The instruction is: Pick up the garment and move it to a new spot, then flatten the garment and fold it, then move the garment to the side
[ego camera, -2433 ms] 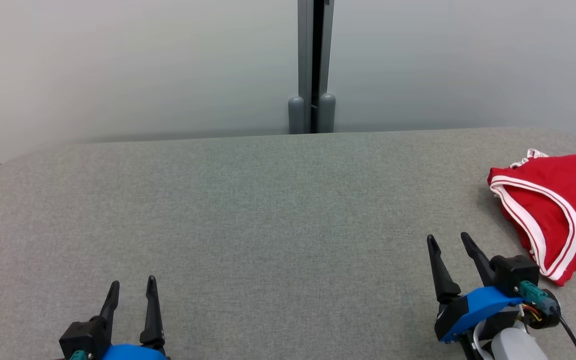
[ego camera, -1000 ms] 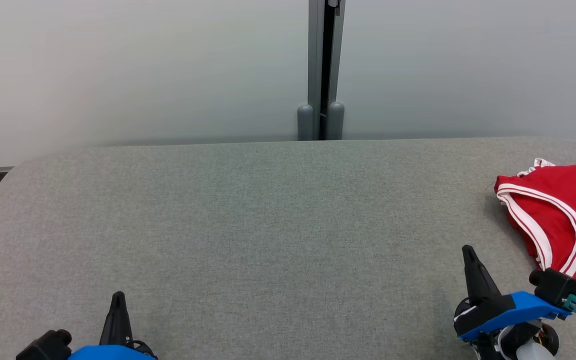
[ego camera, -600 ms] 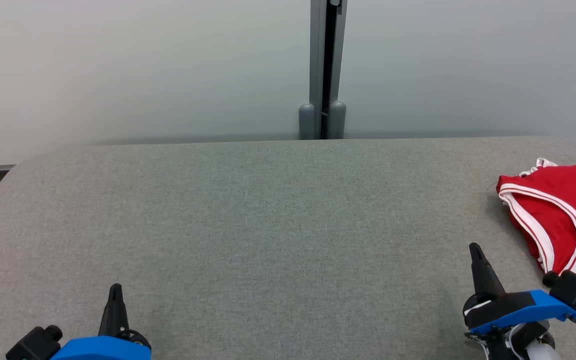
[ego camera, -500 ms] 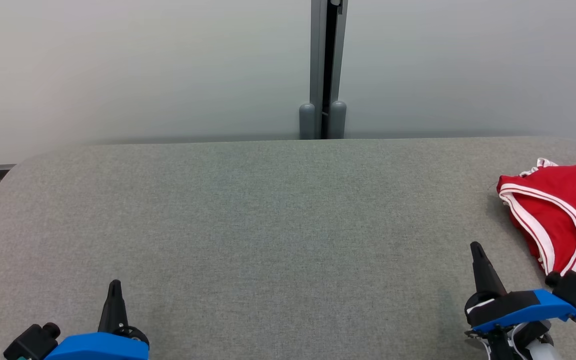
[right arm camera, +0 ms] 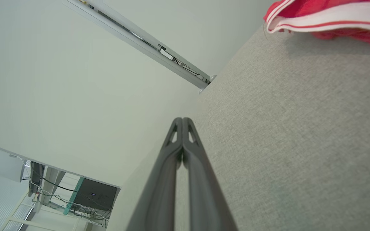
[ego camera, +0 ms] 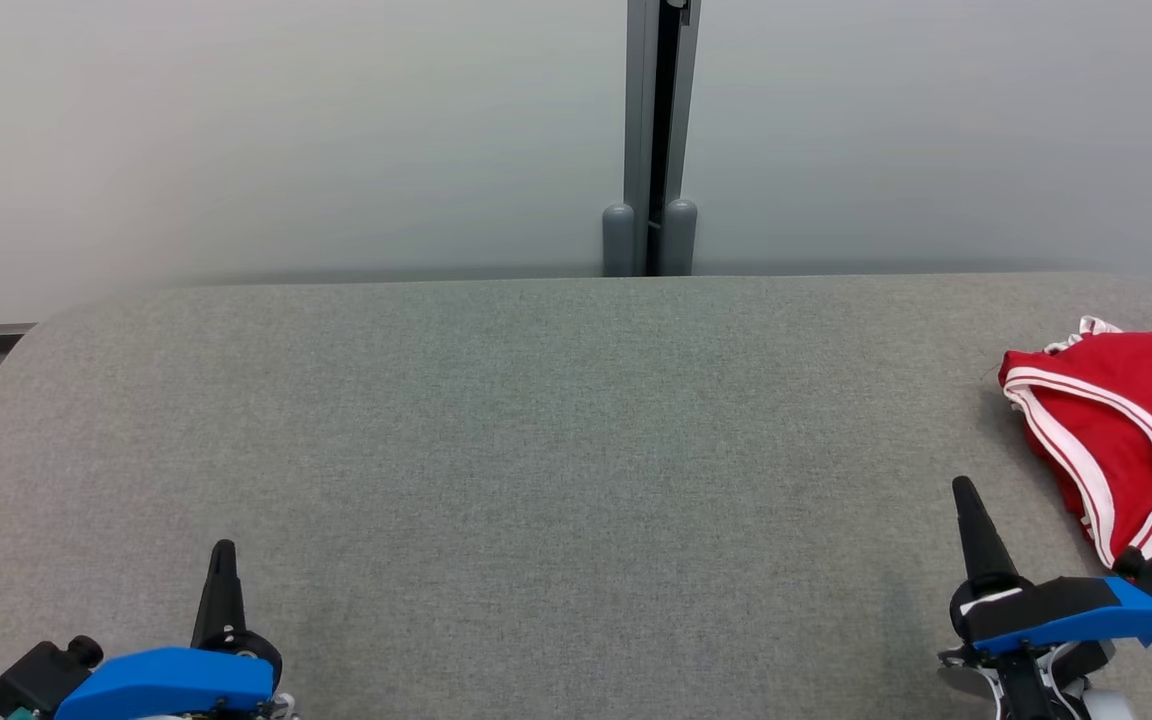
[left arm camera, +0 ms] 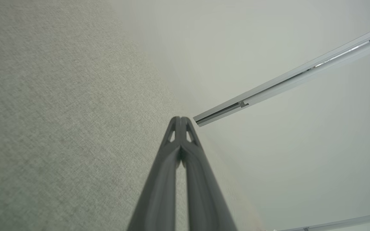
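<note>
Red garment (ego camera: 1151, 375), striped edge toward robot's left

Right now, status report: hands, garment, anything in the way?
Left hand shut, empty. Right hand shut, empty, near the jersey. Jersey lies at right end of table, ungripped. Nothing between right hand and jersey.

Grey felt table (ego camera: 536, 420), pale partition wall (ego camera: 286, 130)
</note>
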Tool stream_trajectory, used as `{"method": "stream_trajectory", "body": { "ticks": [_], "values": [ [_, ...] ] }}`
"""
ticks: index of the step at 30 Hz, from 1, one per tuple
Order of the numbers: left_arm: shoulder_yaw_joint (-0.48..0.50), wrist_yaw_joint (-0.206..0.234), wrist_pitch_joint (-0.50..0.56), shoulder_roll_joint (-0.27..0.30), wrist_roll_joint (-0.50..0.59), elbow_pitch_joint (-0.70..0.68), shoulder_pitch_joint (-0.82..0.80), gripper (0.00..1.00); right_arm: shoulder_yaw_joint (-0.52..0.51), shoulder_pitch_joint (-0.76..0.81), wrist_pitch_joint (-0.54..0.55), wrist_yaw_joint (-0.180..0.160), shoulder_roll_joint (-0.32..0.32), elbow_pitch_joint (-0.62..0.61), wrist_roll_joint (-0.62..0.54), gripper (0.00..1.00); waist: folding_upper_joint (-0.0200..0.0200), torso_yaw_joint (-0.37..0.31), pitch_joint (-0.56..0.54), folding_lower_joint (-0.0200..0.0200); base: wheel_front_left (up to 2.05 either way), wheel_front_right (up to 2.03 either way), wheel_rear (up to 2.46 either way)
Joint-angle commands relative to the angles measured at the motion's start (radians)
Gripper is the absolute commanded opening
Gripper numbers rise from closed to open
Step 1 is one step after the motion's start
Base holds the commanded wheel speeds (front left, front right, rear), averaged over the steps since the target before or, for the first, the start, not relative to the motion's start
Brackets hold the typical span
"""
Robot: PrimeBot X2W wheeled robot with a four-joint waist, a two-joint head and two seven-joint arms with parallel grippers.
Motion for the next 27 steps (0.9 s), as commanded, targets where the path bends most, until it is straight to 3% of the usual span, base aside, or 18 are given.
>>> {"method": "stream_trajectory", "body": {
  "ticks": [1, 27],
  "values": [
    [0.005, -0.006, 0.007, 0.003, -0.026, -0.017, -0.025, 0.0, -0.004, 0.003, 0.007, 0.0, -0.005, -0.019, 0.03, 0.0, 0.0, 0.0, 0.0, 0.0, 0.0, 0.0, 0.0],
    [0.023, -0.009, 0.073, 0.003, -0.267, -0.053, -0.05, 0.0, -0.028, 0.025, 0.073, 0.0, -0.007, -0.083, 0.288, 0.0, 0.0, 0.009, 0.007, 0.0, 0.0, 0.0, 0.0]
  ]
}}
